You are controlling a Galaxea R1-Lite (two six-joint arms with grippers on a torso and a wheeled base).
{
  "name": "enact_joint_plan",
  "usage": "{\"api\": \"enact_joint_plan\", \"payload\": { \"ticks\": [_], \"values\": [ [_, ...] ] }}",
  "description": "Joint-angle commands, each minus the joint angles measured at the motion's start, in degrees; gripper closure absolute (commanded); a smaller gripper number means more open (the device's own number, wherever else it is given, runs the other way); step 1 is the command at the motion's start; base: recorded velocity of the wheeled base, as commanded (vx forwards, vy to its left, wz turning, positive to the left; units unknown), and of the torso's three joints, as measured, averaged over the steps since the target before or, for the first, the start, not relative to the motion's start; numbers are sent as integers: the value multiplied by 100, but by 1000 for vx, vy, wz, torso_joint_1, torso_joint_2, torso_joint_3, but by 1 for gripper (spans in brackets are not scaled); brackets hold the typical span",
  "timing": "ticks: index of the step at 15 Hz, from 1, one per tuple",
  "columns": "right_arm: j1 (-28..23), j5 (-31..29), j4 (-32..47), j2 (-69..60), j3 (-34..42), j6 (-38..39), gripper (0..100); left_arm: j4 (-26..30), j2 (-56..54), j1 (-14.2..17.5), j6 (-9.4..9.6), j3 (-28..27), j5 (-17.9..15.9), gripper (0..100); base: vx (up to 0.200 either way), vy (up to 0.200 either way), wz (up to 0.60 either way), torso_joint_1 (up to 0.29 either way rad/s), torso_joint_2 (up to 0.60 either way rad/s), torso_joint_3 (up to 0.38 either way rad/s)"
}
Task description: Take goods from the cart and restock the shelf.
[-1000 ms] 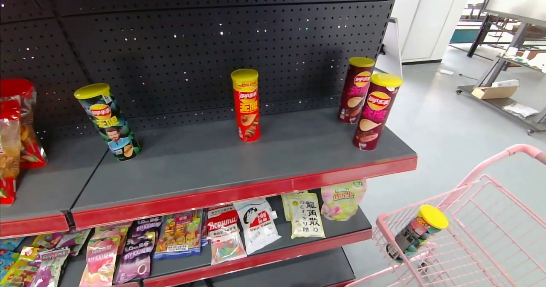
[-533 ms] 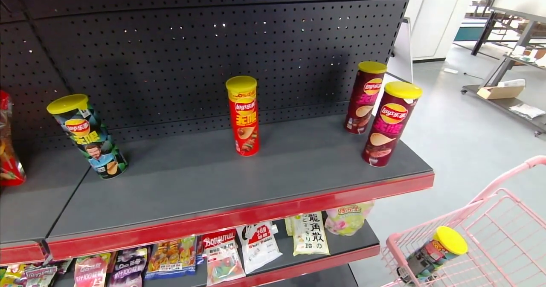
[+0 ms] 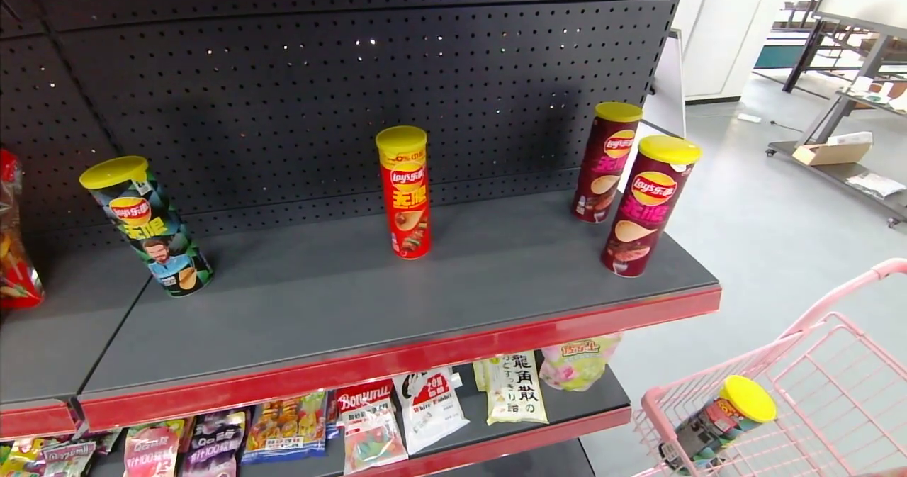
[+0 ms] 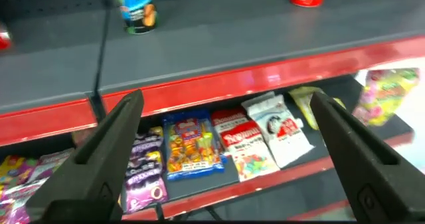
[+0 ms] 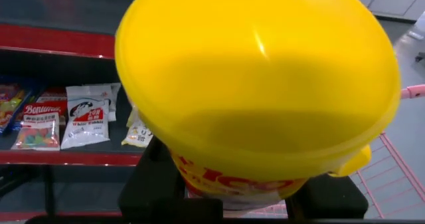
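Observation:
A chip can with a yellow lid sits close in the right wrist view, with my right gripper shut on its body below the lid. The top shelf carries a green-black can at the left, a red can in the middle, and two maroon cans at the right end. Another yellow-lidded can lies tilted in the pink cart at lower right. My left gripper hangs open before the shelf's red front edge, with nothing between its fingers.
Snack bags line the lower shelf under the red edge. Bagged snacks stand at the shelf's far left. A black pegboard wall backs the shelf. Wide bare stretches lie between the cans. Grey floor and a trolley lie to the right.
The head camera shifted between one second and half a second ago, so the whole picture slid. Since then nothing has visibly moved on the shelf or in the cart.

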Motion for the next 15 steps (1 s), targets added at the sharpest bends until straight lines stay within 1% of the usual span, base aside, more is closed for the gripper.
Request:
{"api": "enact_joint_plan", "payload": {
  "ticks": [1, 2, 3, 4, 5, 6, 7, 8, 9, 10, 11, 12, 14, 15],
  "values": [
    [16, 24, -14, 412, -182, 11, 100, -9, 417, -141, -66, -520, -323, 0, 0, 0, 0, 0, 0, 0],
    [33, 51, -58, 596, -252, 38, 100, 35, 1349, -256, -251, -1311, -533, 0, 0, 0, 0, 0, 0, 0],
    [33, 68, -67, 728, -278, 178, 100, -185, 3151, -335, -734, -2621, -859, 0, 0, 0, 0, 0, 0, 0],
    [33, 68, -67, 693, -217, 187, 100, -651, 4179, -484, -435, -3016, -1122, 0, 0, 0, 0, 0, 0, 0],
    [33, 51, -14, 676, -208, 196, 100, -1002, 4724, -589, -75, -3025, -1184, 0, 0, 0, 0, 0, 0, 0],
    [7, 51, -5, 711, -199, 222, 100, -1873, 5902, -651, 356, -2920, -1201, 0, 0, 0, 0, 0, 0, 0],
    [25, 68, -5, 825, -199, 240, 100, -2681, 6851, -704, 356, -2964, -1272, 0, 0, 0, 0, 0, 0, 0],
    [25, 68, -5, 843, -182, 266, 100, -3393, 7633, -853, 356, -3139, -1527, 0, 0, 0, 0, 0, 0, 0],
    [25, 68, -5, 860, -173, 345, 100, -3753, 8099, -880, 373, -3315, -1702, 0, 0, 0, 0, 0, 0, 0],
    [25, 51, -5, 834, -146, 468, 100, -4219, 8864, -897, 408, -3684, -1931, 0, 0, 0, 0, 0, 0, 0],
    [16, 33, -5, 816, -138, 495, 100, -4369, 9277, -932, 408, -3992, -2098, 0, 0, 0, 0, 0, 0, 0],
    [7, 24, -5, 799, -138, 495, 100, -4369, 9532, -967, 400, -4229, -2318, 0, 0, 0, 0, 0, 0, 0],
    [7, 16, -5, 807, -138, 495, 100, -4413, 9936, -994, 426, -4537, -2643, 0, 0, 0, 0, 0, 0, 0],
    [7, 16, -5, 816, -138, 495, 100, -4492, 10296, -1038, 575, -4853, -2819, 0, 0, 0, 0, 0, 0, 0]
  ]
}}
